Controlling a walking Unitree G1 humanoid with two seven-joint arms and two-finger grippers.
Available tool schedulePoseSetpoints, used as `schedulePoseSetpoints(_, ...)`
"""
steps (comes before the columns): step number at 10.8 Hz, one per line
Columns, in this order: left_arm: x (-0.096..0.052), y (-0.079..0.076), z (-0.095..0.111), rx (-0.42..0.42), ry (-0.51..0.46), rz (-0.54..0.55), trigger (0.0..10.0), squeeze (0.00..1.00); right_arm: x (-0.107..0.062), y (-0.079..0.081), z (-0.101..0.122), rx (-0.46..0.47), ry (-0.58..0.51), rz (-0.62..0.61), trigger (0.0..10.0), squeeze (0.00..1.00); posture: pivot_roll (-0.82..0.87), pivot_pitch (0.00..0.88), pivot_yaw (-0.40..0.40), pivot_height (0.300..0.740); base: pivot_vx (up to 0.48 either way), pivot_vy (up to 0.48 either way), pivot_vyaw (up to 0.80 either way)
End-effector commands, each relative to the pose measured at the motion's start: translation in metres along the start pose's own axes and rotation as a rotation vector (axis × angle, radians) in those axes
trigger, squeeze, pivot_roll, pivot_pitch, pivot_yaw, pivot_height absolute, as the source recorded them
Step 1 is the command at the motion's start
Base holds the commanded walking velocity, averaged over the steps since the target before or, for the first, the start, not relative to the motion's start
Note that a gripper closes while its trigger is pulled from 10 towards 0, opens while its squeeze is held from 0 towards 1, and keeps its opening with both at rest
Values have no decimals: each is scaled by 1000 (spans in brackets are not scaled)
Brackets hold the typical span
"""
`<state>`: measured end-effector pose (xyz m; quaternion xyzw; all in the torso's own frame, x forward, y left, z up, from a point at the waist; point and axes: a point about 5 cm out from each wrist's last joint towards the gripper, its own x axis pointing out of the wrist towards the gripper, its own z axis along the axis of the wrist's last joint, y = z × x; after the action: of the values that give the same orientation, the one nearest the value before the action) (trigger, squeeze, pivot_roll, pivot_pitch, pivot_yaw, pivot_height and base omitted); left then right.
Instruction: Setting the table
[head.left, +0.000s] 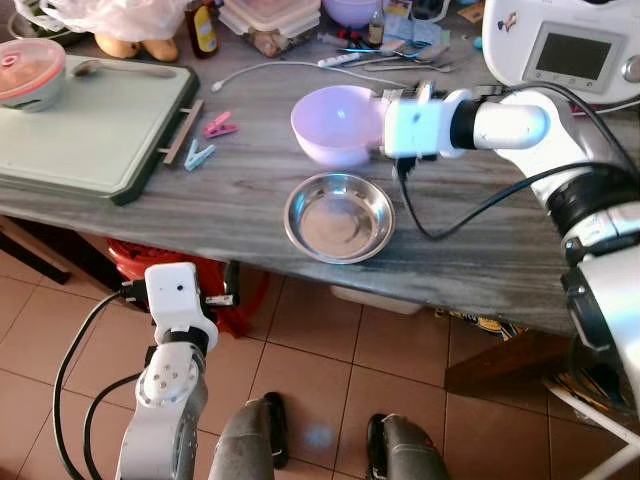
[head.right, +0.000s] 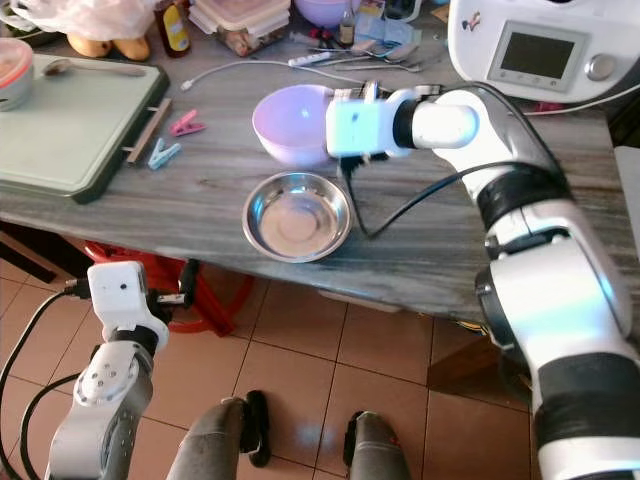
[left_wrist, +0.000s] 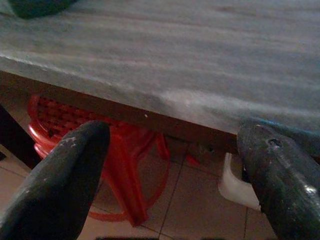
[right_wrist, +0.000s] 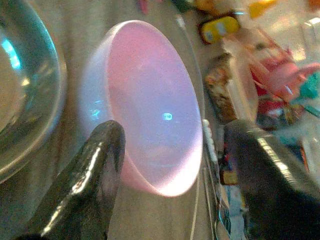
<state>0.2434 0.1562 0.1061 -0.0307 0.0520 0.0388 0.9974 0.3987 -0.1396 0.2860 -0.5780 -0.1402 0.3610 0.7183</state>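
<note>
directly ahead of the right end effector (right_wrist: 170, 165) sits the pink bowl (head.left: 338, 122), its near rim bracketed by wide-open, empty fingers. the left end effector (left_wrist: 175, 165) is held open and empty in front of the bench (head.left: 250, 200).

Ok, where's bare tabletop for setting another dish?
Bare wood lies between the green cutting board and the steel bowl, toward the near edge, and right of that bowl under the right arm. The back edge by the white appliance is cluttered.
</note>
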Motion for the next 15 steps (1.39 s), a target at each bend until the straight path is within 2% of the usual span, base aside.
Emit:
schedulePoseSetpoints(1, 0, 7, 1, 10, -16, 29, 10000, 0, -3, -15, 1, 52, -13, -246, 10000, 1000, 19, 125, 36, 740, 0, 0, 0)
schedulePoseSetpoints(2, 0, 7, 1, 11, -18, 28, 10000, 0, -8, -16, -5, 107, 0, -372, 10000, 1000, 19, 128, 39, 740, 0, 0, 0)
schedulePoseSetpoints(3, -1, 8, 1, 16, -14, 17, 10000, 0, -19, -3, -21, 176, 39, -496, 10000, 1000, 20, 142, 54, 740, 0, 0, 0)
schedulePoseSetpoints(4, -2, 8, 0, 19, -11, 13, 10000, 0, -23, 1, -28, 222, 74, -561, 10000, 1000, 20, 149, 61, 740, 0, 0, 0)
schedulePoseSetpoints(6, -7, 12, 2, 35, -7, 7, 10000, 0, -32, 16, -50, 328, 229, -736, 10000, 1000, 43, 186, 78, 740, 0, 0, 0)
schedulePoseSetpoints(7, -12, 14, 3, 41, -3, 6, 10000, 0, -33, 23, -57, 378, 291, -784, 10000, 1000, 56, 206, 87, 740, 0, 0, 0)
schedulePoseSetpoints(8, -21, 18, 1, 55, 17, 2, 10000, 0, -34, 31, -65, 476, 358, -841, 10000, 1000, 77, 231, 96, 740, 0, 0, 0)
schedulePoseSetpoints(10, -30, 20, 1, 61, 35, 5, 10000, 0, -28, 38, -69, 623, 403, -857, 10000, 1000, 100, 263, 97, 740, 0, 0, 0)
schedulePoseSetpoints(13, -40, 21, 2, 66, 61, 4, 10000, 0, -19, 30, -65, 680, 391, -762, 10000, 1000, 118, 295, 97, 740, 0, 0, 0)
schedulePoseSetpoints(15, -41, 22, 3, 68, 66, 7, 10000, 0, -9, 25, -55, 689, 323, -678, 10000, 1000, 121, 298, 95, 740, 0, 0, 0)
